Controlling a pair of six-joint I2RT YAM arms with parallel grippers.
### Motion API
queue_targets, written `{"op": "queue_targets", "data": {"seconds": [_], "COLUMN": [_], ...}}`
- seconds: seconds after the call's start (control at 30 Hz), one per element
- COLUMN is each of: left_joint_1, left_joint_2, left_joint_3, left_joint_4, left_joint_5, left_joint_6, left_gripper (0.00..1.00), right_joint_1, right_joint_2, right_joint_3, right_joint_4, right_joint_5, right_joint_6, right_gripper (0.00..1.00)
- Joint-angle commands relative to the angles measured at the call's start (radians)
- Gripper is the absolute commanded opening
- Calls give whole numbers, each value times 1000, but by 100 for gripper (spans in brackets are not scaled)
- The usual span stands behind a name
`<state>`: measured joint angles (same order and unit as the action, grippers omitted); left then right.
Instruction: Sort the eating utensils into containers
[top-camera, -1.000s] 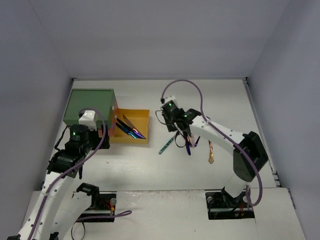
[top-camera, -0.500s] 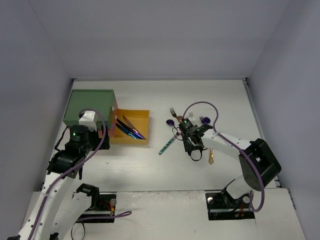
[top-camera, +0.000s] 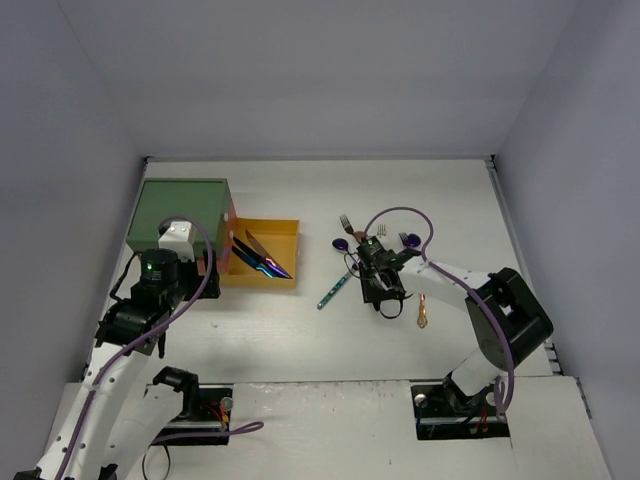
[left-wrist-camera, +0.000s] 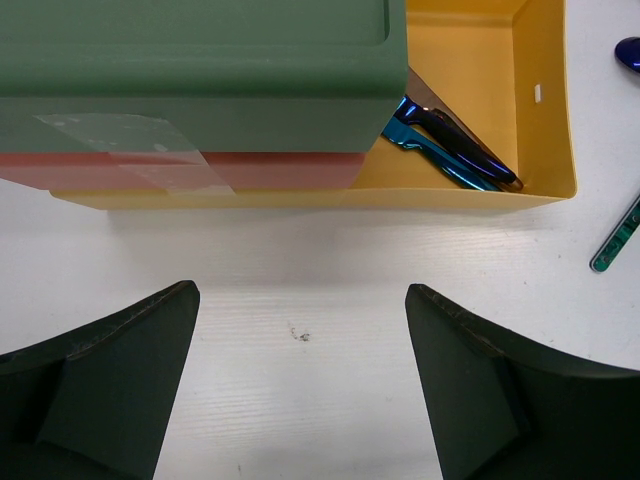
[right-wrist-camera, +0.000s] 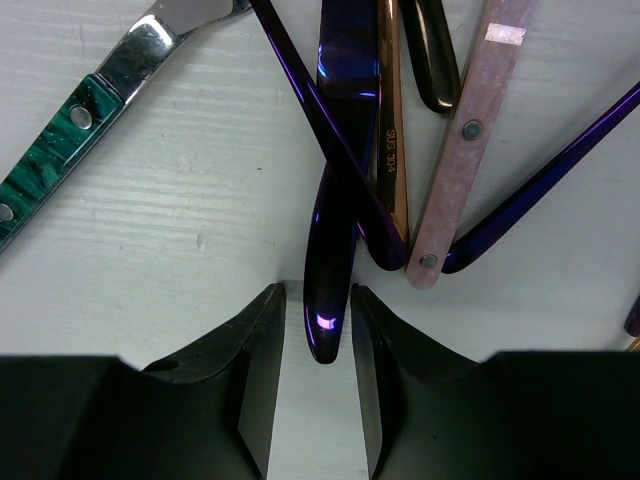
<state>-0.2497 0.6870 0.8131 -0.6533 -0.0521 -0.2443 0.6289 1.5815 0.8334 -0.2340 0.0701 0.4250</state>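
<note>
Green top, orange-red drawer, yellow drawer: one stacked unit (left-wrist-camera: 200, 60) stands just ahead of the left pincer (left-wrist-camera: 300, 300). Its two fingers are spread wide, with only table between them. The yellow drawer (left-wrist-camera: 545, 150) is pulled out, ahead and to the right of that pincer. At least two blue-and-dark utensils (left-wrist-camera: 450, 150) lie in it.

The right pincer (right-wrist-camera: 318, 300) has its fingers drawn close around the end of one broad blue-purple handle (right-wrist-camera: 345, 120). A sliver of table shows beside the left finger, so I cannot tell if it pinches.

Seven handles counted ahead of this pincer:
- one green marbled handle (right-wrist-camera: 50, 150), riveted, far left
- one thin purple handle (right-wrist-camera: 300, 70), crossing the broad one
- the broad one itself
- one copper handle (right-wrist-camera: 392, 150), stamped with what looks like "SUS 304"
- one dark handle (right-wrist-camera: 435, 60)
- one pink handle (right-wrist-camera: 465, 150), riveted
- one slanting purple handle (right-wrist-camera: 550, 170), far right
</note>
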Motion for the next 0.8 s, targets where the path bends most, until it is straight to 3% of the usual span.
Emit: {"op": "queue_targets", "data": {"seconds": [0.0, 0.77], "left_joint_1": [-3, -4], "left_joint_2": [12, 11], "left_joint_3": [12, 12], "left_joint_4": [50, 47], "left_joint_5": [3, 2], "left_joint_6": [-13, -13], "left_gripper": [82, 82], "right_joint_1": [-3, -61], "right_joint_2": [14, 252], "right_joint_3": [-12, 145], "right_joint_4": [18, 35], "right_joint_5": [22, 89], "right_joint_6": [37, 50], "right_gripper": [29, 21]}}
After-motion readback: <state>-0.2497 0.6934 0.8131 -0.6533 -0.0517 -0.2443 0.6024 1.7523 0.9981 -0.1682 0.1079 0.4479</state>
